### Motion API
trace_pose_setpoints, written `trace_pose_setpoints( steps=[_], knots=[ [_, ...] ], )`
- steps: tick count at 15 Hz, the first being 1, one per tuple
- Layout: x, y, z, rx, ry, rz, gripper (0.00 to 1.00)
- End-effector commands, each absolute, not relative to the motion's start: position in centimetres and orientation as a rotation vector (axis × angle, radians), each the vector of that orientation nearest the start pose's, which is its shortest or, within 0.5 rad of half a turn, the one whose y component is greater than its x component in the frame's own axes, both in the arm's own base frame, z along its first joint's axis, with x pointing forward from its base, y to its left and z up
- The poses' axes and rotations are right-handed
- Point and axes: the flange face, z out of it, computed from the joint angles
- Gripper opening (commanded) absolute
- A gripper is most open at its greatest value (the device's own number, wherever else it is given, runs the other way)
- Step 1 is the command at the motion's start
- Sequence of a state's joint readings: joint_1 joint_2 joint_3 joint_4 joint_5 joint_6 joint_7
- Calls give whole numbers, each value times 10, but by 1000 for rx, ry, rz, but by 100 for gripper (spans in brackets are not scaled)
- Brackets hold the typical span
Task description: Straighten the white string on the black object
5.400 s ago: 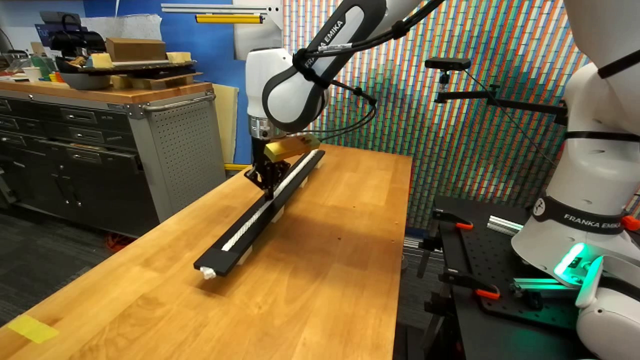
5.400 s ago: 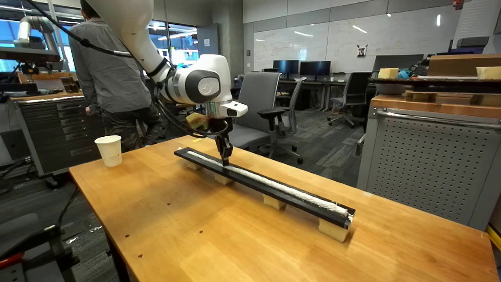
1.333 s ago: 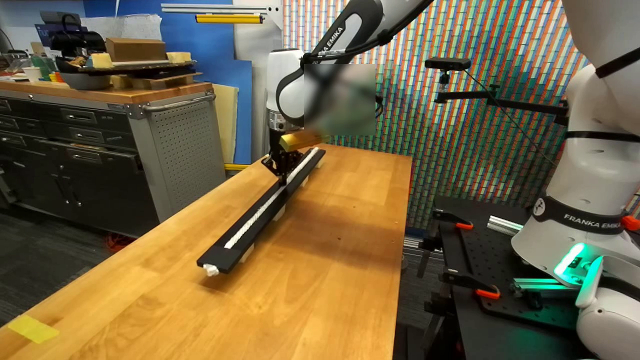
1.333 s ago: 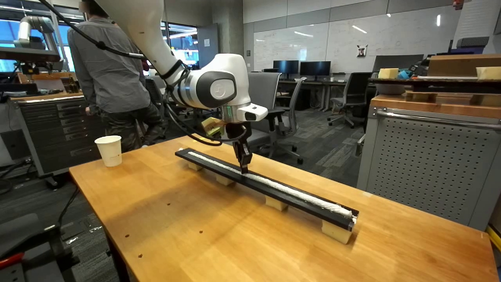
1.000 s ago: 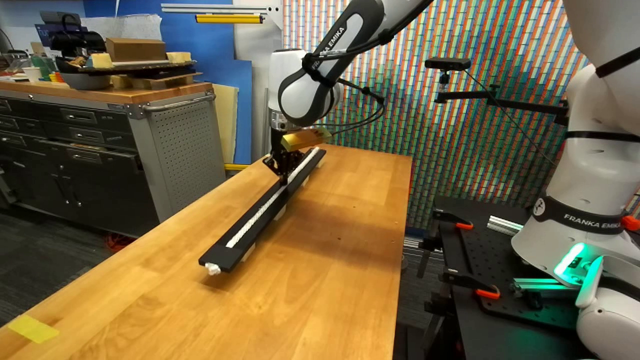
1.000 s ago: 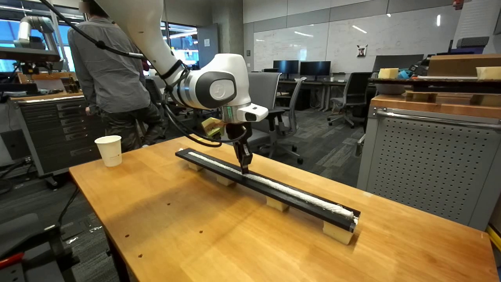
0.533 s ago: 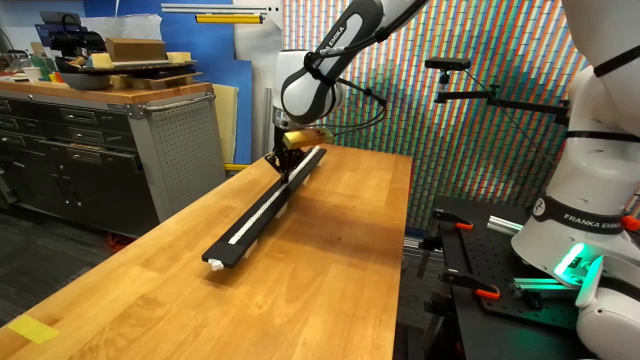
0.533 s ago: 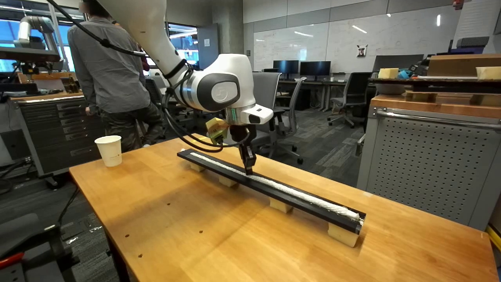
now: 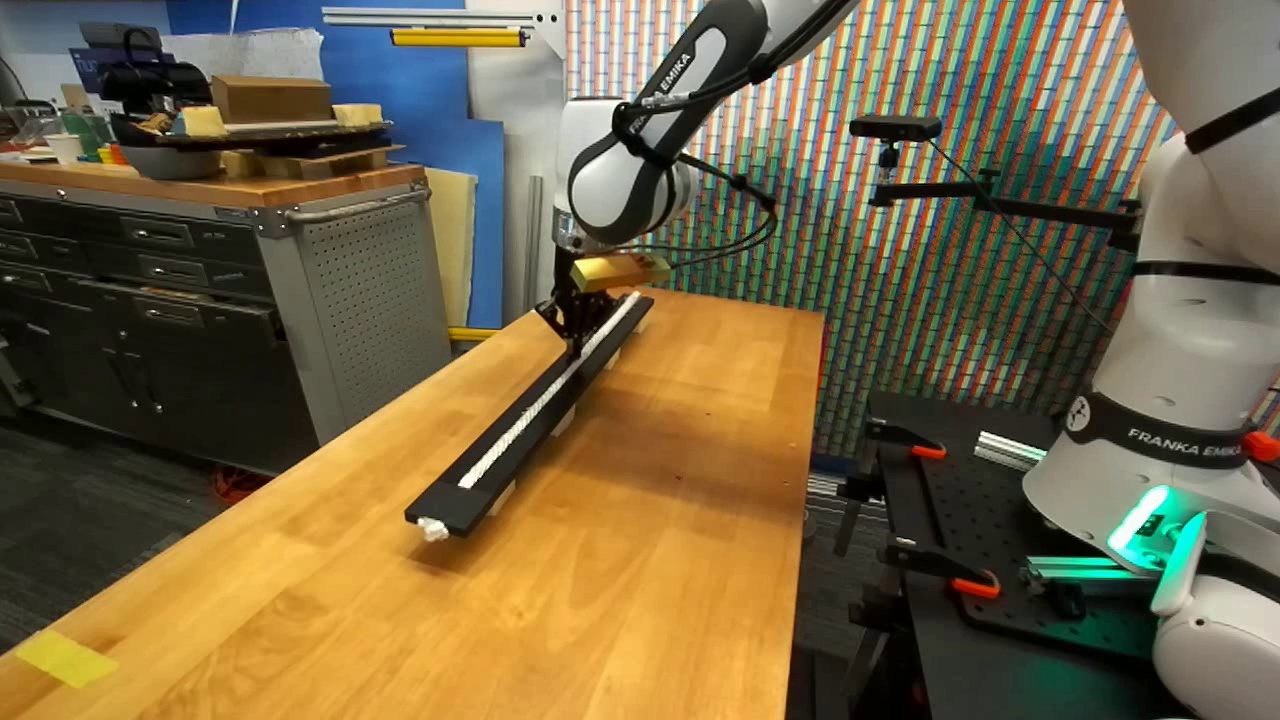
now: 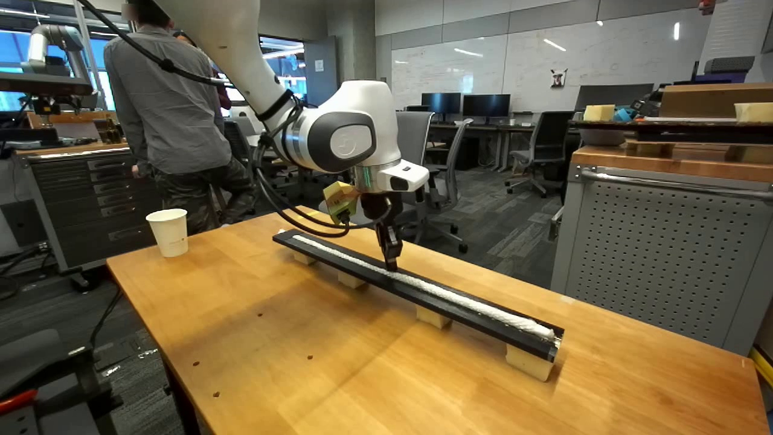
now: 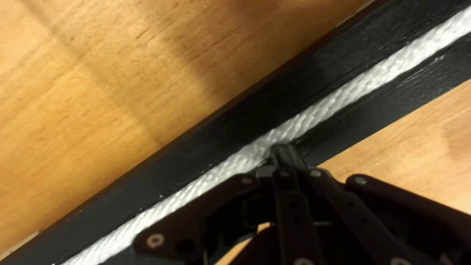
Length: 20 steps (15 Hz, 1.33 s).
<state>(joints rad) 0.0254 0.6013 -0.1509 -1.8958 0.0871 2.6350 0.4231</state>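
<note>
1. In both exterior views you had the wooden table [image 10: 253, 356] filling the foreground, a few dark spots showing in its grain.
2. Your robot arm [image 10: 341, 142] reached out above it, the last section pointing down at the table. A yellow box [image 9: 620, 270] sat at the wrist.
3. You had the black bar [image 11: 257, 114] laid along the table's length, raised a little off the surface.
4. Your white string [image 11: 327, 106] lay along the middle of the bar's top, and from one side of the wrist view to the other it looked straight.
5. Your gripper [image 10: 391, 264] hung fingers-down over the string, between the bar's two ends, and its fingertips [image 11: 289, 156] were pressed together. In the wrist view those tips stood right at the string's edge and the string ran on past them; you could not tell whether they touched it.
6. Near a corner of the table, well apart from the bar, you had a paper cup [image 10: 168, 232] standing upright.
7. In an exterior view you had four pale blocks [image 10: 529, 364] under the bar, spaced along it.
8. A strip of yellow tape [image 9: 66, 657] lay flat at your table's edge.
9. At one end of the bar a small white tuft [image 9: 433, 529] stuck out, black surface lying between it and the visible string; whether the two joined, you could not tell.
</note>
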Motion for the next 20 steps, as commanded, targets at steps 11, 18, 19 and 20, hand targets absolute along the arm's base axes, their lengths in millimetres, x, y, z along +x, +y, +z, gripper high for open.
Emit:
trace_pose_setpoints(
  steps=[11, 18, 19, 20],
  knots=[
    [630, -74, 221, -3018, 895, -281, 0],
    [638, -89, 199, -3028, 927, -239, 0],
    [640, -91, 195, -3028, 930, -229, 0],
    [642, -93, 192, -3027, 933, -221, 0]
  ],
)
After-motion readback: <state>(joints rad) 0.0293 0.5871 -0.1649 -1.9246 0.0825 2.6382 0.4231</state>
